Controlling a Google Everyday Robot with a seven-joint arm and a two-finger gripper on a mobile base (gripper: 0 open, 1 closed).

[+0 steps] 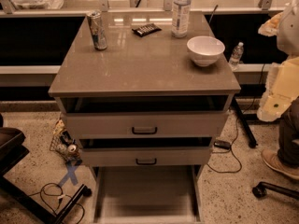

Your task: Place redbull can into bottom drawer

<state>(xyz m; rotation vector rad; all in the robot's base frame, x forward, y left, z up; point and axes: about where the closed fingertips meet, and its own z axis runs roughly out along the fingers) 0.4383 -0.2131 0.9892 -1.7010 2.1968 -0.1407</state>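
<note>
The bottom drawer [147, 192] stands pulled fully out at floor level, its flat floor bare, so the target is ready and nothing in it will obstruct a drop. Above it, the two handled drawers [145, 143] sit slightly proud of the cabinet; what they hold is hidden.

The tool [273, 107] hangs off the right side of the cabinet, higher than the worktop and well apart from everything on it. It is fully open.

On the worktop [140, 69], a white bowl [205, 49] sits near the right edge and looks empty. Farther back lie a dark snack wrapper [146, 29] and a capped water bottle [181, 10].

The redbull can [97, 30] stands upright near the far left corner, with clear space all around it. The step in hand is likely the reach: cross above the bowl and wrapper, then grip the can at mid-height, squarely, since a tall slim can tips easily.
</note>
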